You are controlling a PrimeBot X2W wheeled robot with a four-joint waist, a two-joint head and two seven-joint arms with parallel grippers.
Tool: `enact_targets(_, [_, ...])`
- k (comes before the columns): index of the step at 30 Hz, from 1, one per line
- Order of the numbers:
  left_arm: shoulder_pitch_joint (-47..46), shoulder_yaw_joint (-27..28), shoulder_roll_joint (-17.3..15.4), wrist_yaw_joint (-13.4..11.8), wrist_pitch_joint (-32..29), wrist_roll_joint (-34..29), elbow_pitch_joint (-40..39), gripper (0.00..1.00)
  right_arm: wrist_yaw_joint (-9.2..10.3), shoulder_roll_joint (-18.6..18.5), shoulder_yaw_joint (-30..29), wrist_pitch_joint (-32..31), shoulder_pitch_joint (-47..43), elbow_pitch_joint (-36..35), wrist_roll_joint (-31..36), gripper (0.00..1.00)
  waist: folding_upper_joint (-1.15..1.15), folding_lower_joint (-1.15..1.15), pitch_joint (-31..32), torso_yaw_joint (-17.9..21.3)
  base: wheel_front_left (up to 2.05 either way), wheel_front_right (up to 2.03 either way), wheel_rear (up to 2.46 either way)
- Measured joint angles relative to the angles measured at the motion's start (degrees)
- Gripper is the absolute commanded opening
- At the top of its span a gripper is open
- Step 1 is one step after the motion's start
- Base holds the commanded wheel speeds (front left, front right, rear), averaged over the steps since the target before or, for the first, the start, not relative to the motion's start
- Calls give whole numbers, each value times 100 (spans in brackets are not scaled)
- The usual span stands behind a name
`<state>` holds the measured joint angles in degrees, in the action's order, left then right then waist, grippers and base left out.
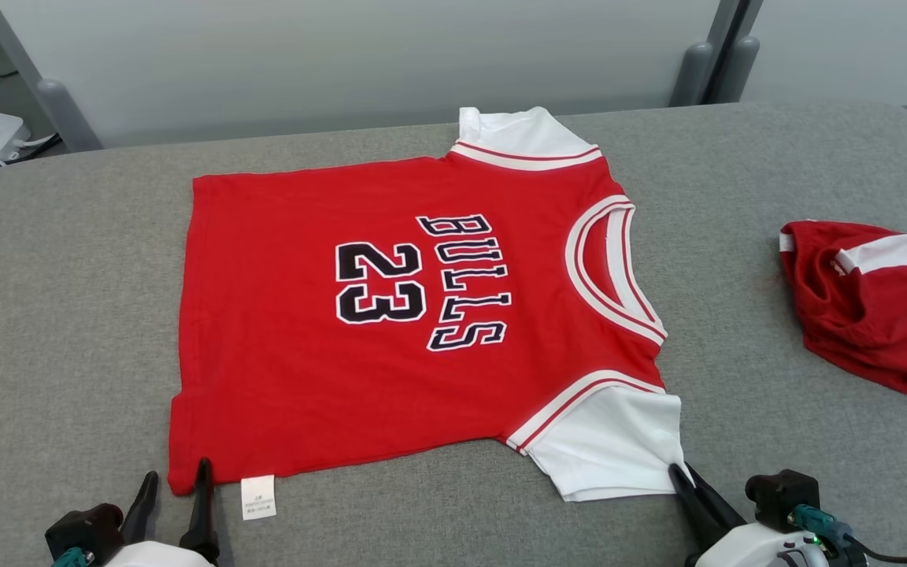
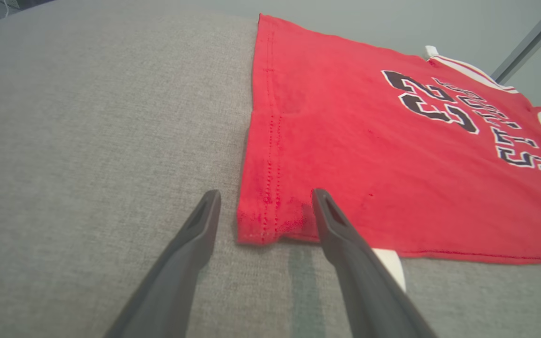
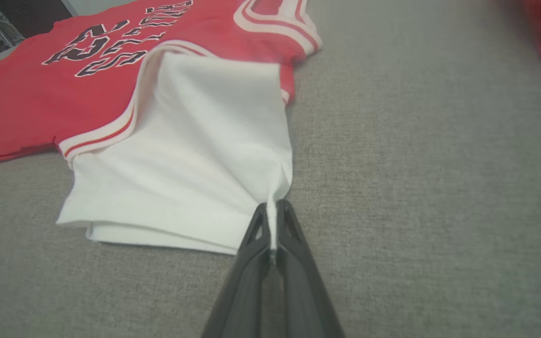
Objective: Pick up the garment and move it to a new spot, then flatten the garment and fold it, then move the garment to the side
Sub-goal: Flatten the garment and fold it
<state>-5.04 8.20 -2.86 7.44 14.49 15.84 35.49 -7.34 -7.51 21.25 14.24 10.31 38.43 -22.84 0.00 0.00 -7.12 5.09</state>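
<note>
Left tool [image 1: 176,471], spread, straddled the jersey's [image 1: 304,378] hem corner [image 2: 261,225]. Right tool [image 3: 273,209] pinched only a sliver of sleeve [image 3: 195,155]; it might slip free.

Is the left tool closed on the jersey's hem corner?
No, the left tool stands open, one finger on each side of the jersey corner, pinching nothing.

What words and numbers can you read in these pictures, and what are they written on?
"BULLS": big black letters with white edges on the front of the red jersey, lying sideways in the head view.
"23": black digits next to it on the same jersey.
The white tag at the jersey's hem has print that is too small to read.
The other red garment has no writing that can be seen.
</note>
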Motion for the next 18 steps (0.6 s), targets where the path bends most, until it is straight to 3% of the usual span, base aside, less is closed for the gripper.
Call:
enact_targets(10, [-292,81,9,0,26,327,550,100,0,-9,16,-1,96,-68,-2,0,0,0,-60,120,0,0,0])
enact_targets(11, [-320,68,8,0,26,394,591,91,0,-14,25,-1,101,-86,-21,0,0,0,-62,121,0,0,0])
enact_targets(12, [-348,24,-1,-1,27,430,637,20,0,-21,52,-1,101,-96,-51,0,0,0,-63,122,0,0,0])
enact_targets(13, [-371,-31,-19,-1,44,471,680,0,1,-34,100,-1,101,-108,-88,0,0,0,-63,123,0,0,0])
enact_targets(18, [-388,-301,-103,0,66,664,803,0,1,-205,510,-12,115,-188,-380,0,0,0,-27,112,0,0,0])
